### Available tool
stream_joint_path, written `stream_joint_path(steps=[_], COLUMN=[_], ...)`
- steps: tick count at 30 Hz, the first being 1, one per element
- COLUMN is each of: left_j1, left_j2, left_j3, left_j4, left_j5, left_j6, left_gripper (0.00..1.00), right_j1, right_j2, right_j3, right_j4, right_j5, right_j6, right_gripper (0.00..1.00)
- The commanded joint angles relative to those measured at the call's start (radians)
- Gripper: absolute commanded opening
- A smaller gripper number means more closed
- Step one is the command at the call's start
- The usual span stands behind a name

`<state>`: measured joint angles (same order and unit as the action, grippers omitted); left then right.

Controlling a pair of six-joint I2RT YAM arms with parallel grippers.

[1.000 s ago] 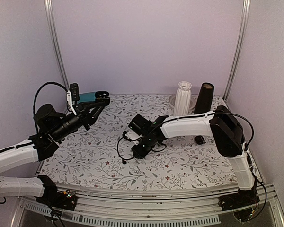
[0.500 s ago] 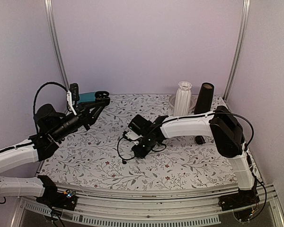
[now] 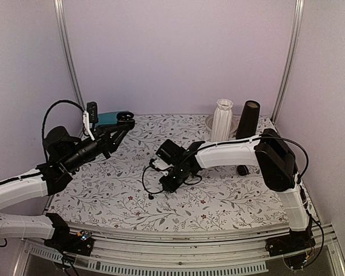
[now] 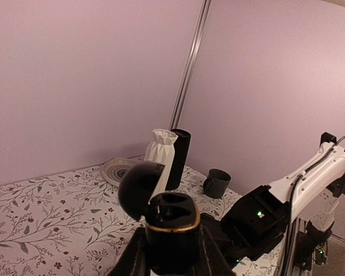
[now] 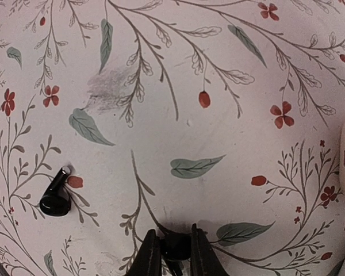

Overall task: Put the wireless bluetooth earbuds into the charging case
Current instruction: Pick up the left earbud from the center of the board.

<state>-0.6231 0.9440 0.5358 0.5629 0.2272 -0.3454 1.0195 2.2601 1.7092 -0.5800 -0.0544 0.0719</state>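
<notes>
Earbud (image 5: 56, 196) on table (image 5: 230, 121) beside right pincer (image 5: 172, 246)

Walls (image 3: 178, 52): plain lilac, evenly lit. Posts (image 3: 69, 57): two, metal, far corners. Worktop (image 3: 115, 195): white, floral print.

Both arms are long white tubes with fat black joints. The left arm (image 3: 20, 192) has a thin black cable loop (image 3: 60, 102); a blue-green piece (image 3: 106, 118) lies on the table behind it. The right arm (image 3: 227, 152) has a dangling black cable (image 3: 143, 183) and a tiny green light (image 4: 259, 214). The right gripper (image 5: 171, 240) has black fingers.
</notes>
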Motion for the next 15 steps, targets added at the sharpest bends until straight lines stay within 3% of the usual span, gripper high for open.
stream_joint_path(steps=[1,15], left_j1=[0.016,0.025], left_j2=[0.008,0.043], left_j3=[0.023,0.012], left_j4=[0.028,0.067], left_j5=[0.008,0.058], left_j6=[0.005,0.003], left_gripper=[0.00,0.00], right_j1=[-0.011,-0.060], right_j2=[-0.042,-0.252], right_j3=[-0.048,-0.213], right_j4=[0.045,0.223], right_j5=[-0.011,-0.016], right_j6=[0.041,0.130], right_gripper=[0.04,0.04])
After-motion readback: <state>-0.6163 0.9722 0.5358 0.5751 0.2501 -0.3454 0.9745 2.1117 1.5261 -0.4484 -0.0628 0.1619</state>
